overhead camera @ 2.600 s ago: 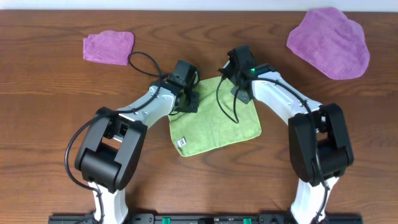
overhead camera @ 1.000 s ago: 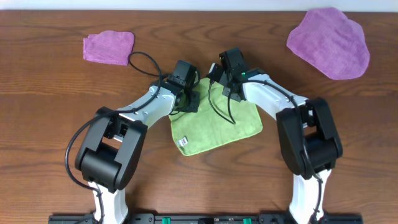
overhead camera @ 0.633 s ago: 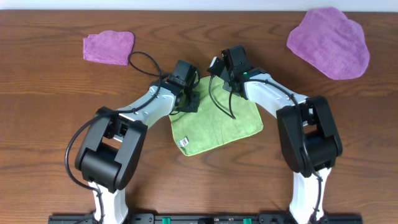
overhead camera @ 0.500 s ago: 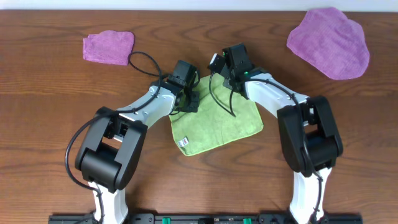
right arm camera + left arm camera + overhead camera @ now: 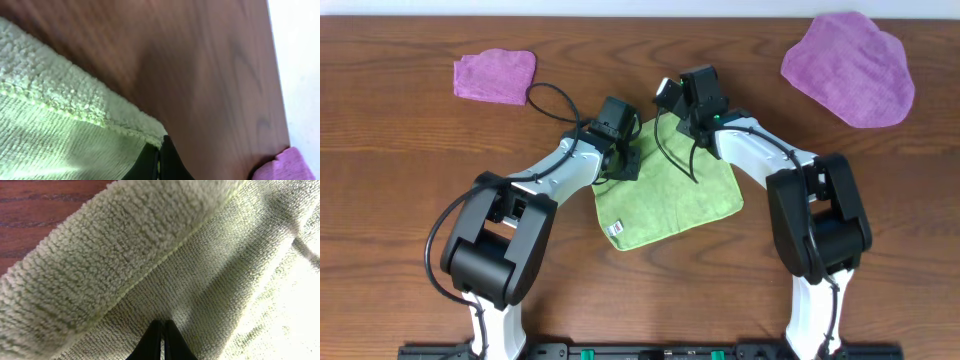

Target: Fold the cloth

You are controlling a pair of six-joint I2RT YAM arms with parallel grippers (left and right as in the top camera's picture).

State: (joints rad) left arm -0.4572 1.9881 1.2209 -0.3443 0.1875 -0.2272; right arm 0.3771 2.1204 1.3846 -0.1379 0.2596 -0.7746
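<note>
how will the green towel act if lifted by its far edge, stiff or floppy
Likely floppy: the cloth curls over itself at its edge in the left wrist view, so it should sag. Probably light, since it lies thin. Its fuzzy pile looks grippy, so slipping seems unlikely.

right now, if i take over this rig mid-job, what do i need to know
Left gripper: fingers shut on the cloth at its far left edge.
Right gripper: fingers shut at the cloth's far edge, near the far corner.
The cloth lies mostly flat on the table between the arms, with the white tag at the near corner.
Done: the left grasp looks set.
Left: no fold yet. Probably lift the far edge, carry it to the near edge, release.
</note>
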